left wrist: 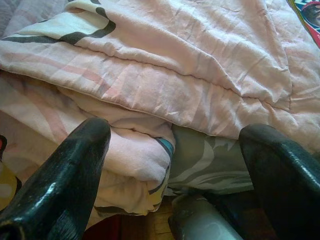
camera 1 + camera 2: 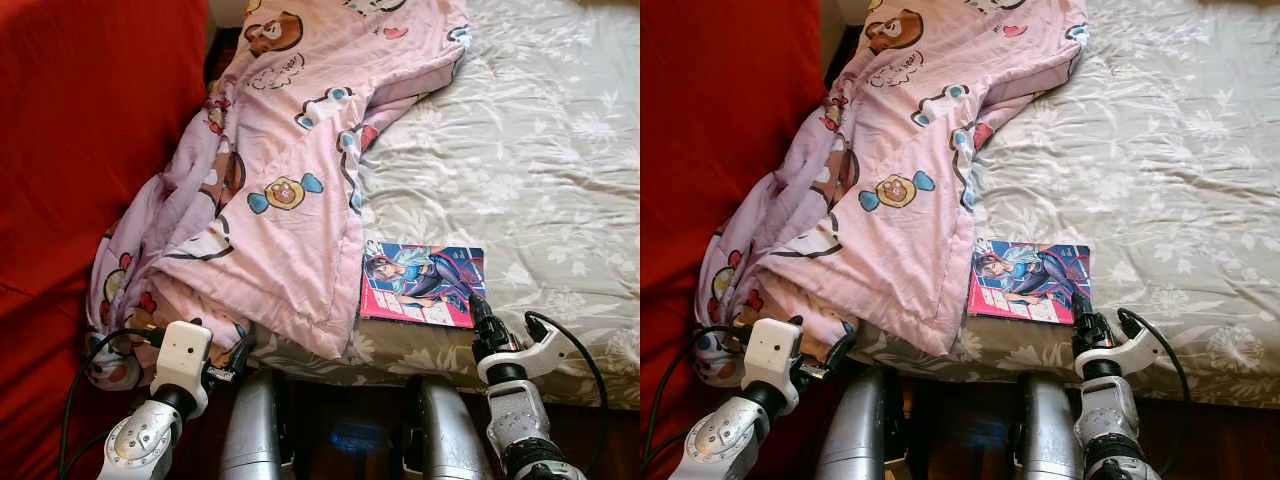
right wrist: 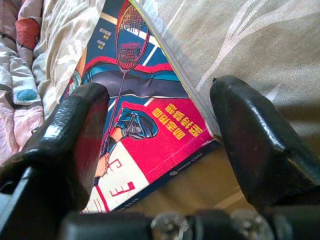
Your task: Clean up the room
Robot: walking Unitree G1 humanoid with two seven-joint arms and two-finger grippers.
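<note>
A pink cartoon-print blanket (image 2: 290, 180) lies crumpled along the left side of the bed and hangs over its front edge. Beside it a colourful comic book (image 2: 422, 283) lies flat on the grey floral sheet (image 2: 520, 150), close to the front edge. My right gripper (image 2: 478, 312) is at the book's near right corner. In the right wrist view its open fingers (image 3: 75, 130) stand either side of that book corner (image 3: 145, 130). My left gripper (image 2: 238, 358) is low at the bed's front. It is open, facing the blanket's folded hem (image 1: 150, 95).
A large red surface (image 2: 80, 150) rises along the left of the bed. My two silver legs (image 2: 250, 430) stand against the bed's front edge, over a dark wooden floor. The grey sheet stretches bare to the right and back.
</note>
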